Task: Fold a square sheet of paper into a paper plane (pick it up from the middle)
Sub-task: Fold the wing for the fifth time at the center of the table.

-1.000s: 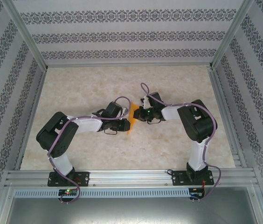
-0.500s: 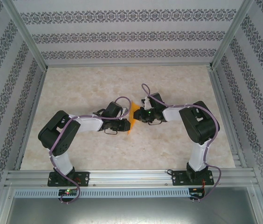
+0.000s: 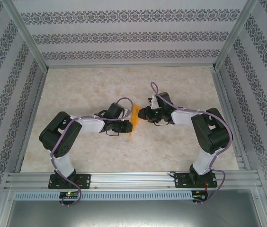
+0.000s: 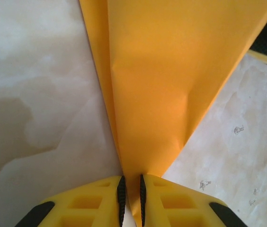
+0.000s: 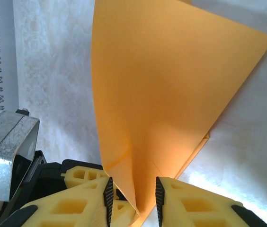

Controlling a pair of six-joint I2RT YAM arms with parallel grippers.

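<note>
Compared with one second ago, the right arm's elbow is seen displaced toward the right-hand rail (image 3: 233, 127), and the right gripper (image 3: 143, 114) has drawn back slightly from the orange sheet (image 3: 134, 119). The left arm is found almost where it was.

The left gripper (image 4: 130, 191) is slightly open around the orange sheet (image 4: 171, 85): a narrow folded tip lies between the two black pads (image 4: 121, 198), and the paper fans out from there above the table (image 4: 39, 94).

The right gripper (image 5: 132, 194) is parted. A lower corner of the orange sheet (image 5: 162, 94) lies in the gap between its fingers (image 5: 108, 194) – no clamping on both faces is visible there.

The sheet is folded to a tapering shape and is on edge near the middle of the table (image 3: 100, 85), between the two grippers.

Bare table surface is seen all round the sheet – the widest stretch on the far half, up to the patterned back wall (image 3: 133, 35). The right elbow stands close to the right-hand rail; the left elbow (image 3: 57, 135) sits near the left edge.
</note>
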